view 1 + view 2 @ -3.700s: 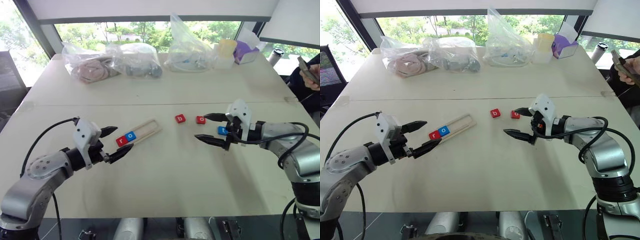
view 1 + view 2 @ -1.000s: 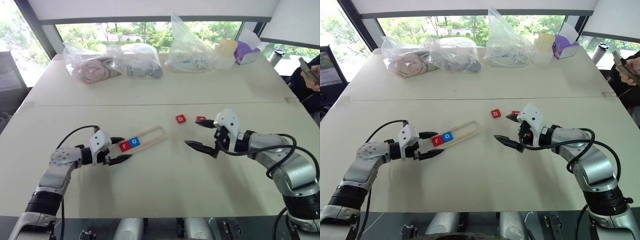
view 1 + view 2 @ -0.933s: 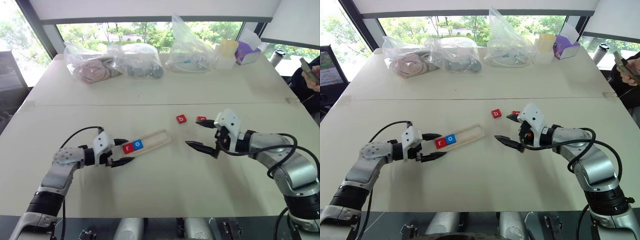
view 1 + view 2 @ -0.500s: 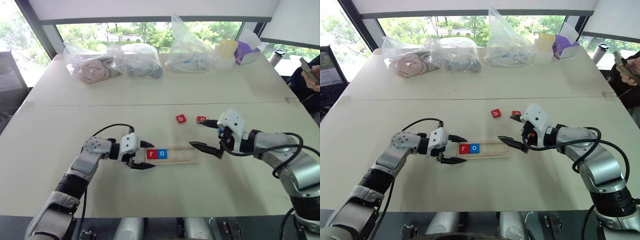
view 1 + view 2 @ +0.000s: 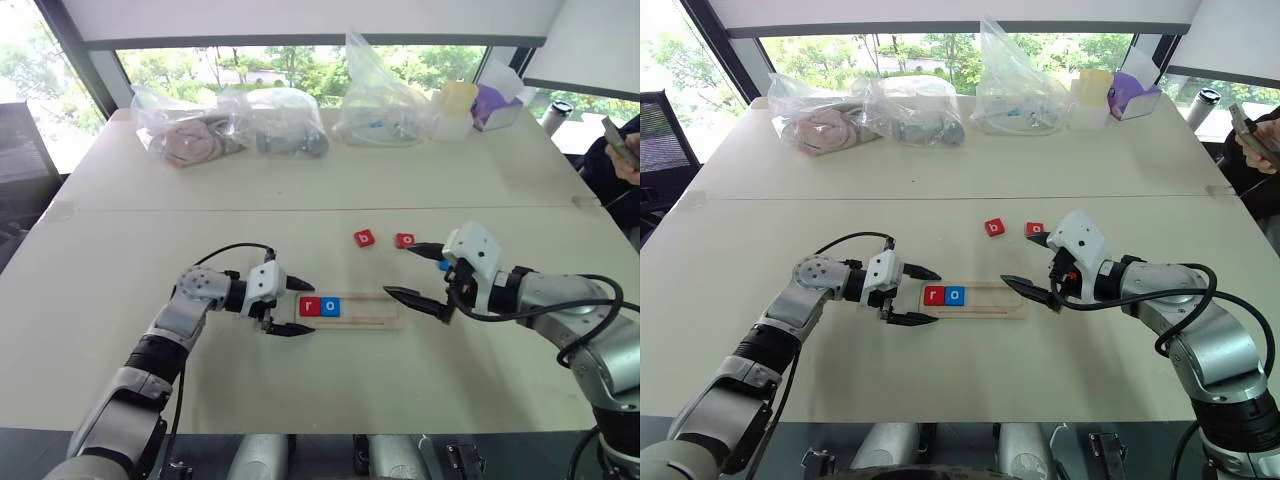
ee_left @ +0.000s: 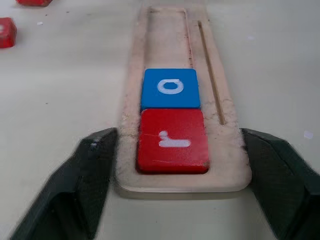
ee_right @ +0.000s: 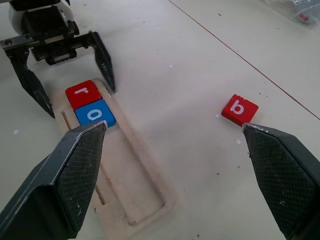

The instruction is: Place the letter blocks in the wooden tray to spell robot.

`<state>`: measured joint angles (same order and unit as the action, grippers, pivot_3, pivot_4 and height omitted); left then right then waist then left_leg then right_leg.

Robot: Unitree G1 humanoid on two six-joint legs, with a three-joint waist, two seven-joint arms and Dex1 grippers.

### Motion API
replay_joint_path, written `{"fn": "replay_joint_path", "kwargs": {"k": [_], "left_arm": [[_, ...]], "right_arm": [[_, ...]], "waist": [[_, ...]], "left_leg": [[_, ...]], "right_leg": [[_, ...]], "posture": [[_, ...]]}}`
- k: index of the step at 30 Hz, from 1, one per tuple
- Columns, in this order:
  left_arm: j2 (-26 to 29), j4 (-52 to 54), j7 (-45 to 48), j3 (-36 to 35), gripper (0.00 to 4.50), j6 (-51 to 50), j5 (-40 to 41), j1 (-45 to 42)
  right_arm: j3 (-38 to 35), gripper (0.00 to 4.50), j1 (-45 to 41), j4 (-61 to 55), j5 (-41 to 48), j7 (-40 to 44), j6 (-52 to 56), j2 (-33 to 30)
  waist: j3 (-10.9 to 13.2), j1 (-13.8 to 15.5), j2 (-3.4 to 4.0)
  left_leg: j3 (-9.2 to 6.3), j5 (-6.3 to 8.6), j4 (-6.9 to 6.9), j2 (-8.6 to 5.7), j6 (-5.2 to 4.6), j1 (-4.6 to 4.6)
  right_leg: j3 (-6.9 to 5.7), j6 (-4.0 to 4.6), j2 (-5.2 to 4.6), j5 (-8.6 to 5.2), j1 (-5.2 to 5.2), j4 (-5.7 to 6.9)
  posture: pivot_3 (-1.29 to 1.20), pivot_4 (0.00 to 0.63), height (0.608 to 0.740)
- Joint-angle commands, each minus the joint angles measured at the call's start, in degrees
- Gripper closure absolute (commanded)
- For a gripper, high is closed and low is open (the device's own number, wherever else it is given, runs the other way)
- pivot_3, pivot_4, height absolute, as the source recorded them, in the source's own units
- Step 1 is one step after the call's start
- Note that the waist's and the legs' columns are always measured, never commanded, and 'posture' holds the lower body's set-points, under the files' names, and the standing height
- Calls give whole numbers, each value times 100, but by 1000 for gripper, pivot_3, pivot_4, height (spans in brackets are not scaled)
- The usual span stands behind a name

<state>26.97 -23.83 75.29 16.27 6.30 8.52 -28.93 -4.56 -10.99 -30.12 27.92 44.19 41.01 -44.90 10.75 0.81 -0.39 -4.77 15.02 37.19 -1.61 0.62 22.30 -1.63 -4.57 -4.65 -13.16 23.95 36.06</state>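
Two pale benches (image 5: 300, 380) stand joined at a seam, and the wooden tray (image 5: 360, 310) lies on the near one, lengthwise across the view. It is a long, narrow strip of pale wood with rounded corners, a shallow recess and a thin groove along one long side. Its left end sits between the spread fingers of the left tool (image 5: 293, 307); in the left wrist view the fingers meet the tray's edges on both sides, with no gap. The right tool (image 5: 422, 272) hangs over the tray's right end, its two fingers spread and empty.

Of the letter blocks, a red "r" (image 5: 310, 306) fills the leftmost slot and a blue "o" (image 5: 331, 307) touches it on the right; the rest of the recess is bare. A red "b" (image 5: 365, 238) and a red "o" (image 5: 404, 240) lie flat on the bench beyond the tray, near each other but apart. Each block is a small flat square with rounded edges and one white lowercase letter
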Motion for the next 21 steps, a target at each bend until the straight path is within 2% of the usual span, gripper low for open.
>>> {"fn": "replay_joint_path", "kwargs": {"k": [1, 7, 11, 17, 21], "left_arm": [[116, -46, -49, 195, 31, -89, -307, 293], [541, 65, -8, 7, 31, -74, -268, 583], [1096, 286, 86, -287, 31, -95, -105, 974], [1822, 576, 30, -838, 31, -177, 287, 1576], [1981, 1165, -306, -1277, 31, -452, 631, 1981]], "right_arm": [[-4, 0, -128, -102, 37, -3, -68, 8], [147, 0, -292, 65, -7, 97, -177, 22], [257, 0, -435, 220, -50, 185, -265, 30], [402, 0, -603, 418, -108, 287, -397, 49], [544, 0, -773, 583, -194, 289, -504, 151]], "waist": [[0, -8, 1], [-2, -56, -2], [-3, -194, -2], [-3, -258, -2], [-3, -292, 3]], "left_leg": [[0, 0, -2, 0, 0, 0], [1, 0, -7, 10, 0, -7], [4, 5, -21, 24, -9, -23], [7, 27, -61, 78, -46, -94], [11, 27, -98, 134, -46, -112]], "right_leg": [[0, -2, 0, -1, 0, 0], [0, -2, 7, -1, 1, 1], [1, 1, 23, -1, 1, 4], [16, 63, 90, -26, -24, 13], [6, 98, 123, -40, -21, 12]], "posture": [[0, 150, 740], [0, 150, 740], [0, 150, 740], [0, 150, 740], [0, 150, 740]]}}
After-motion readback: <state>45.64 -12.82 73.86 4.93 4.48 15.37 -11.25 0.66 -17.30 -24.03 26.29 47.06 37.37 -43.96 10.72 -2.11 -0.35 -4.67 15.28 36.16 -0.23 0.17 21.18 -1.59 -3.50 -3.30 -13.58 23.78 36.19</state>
